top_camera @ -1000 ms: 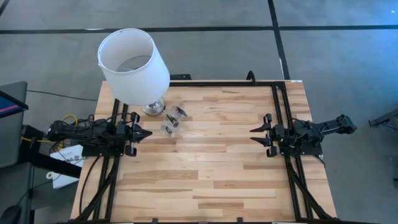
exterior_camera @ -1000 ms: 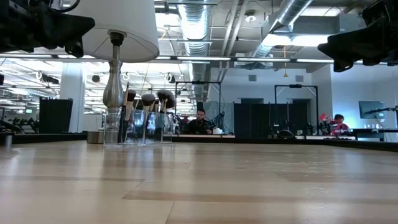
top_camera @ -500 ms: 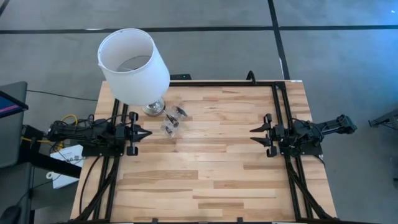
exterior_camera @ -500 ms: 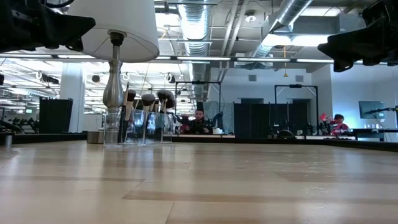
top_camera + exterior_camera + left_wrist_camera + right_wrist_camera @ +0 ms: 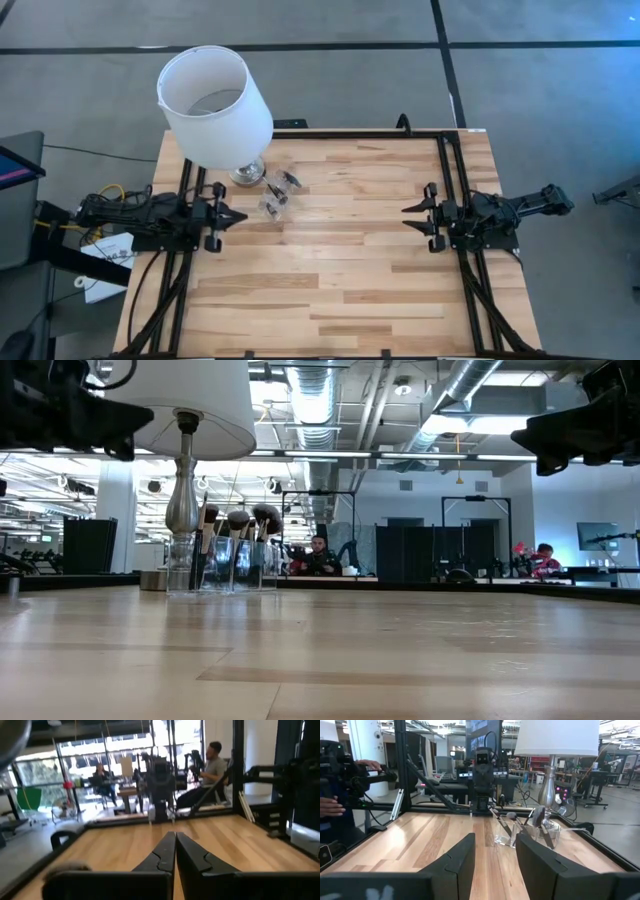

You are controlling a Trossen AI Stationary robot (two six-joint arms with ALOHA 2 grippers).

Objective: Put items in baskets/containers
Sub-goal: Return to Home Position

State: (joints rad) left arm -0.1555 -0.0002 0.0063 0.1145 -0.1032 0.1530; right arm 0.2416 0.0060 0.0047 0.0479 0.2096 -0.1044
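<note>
While left gripper (image 5: 238,215), right gripper (image 5: 406,216) wait, brushes (image 5: 238,520) stand bristles-up in cup (image 5: 181,567).

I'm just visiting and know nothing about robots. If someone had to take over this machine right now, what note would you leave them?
Left gripper: shut, empty, at the table's left edge.
Right gripper: open, empty, at the right edge.
Brushes: standing heads-up in the clear organizer beside the lamp.
Done: no brush lies loose on the table, so the filling looks finished.
Left: probably only parking both arms.
</note>
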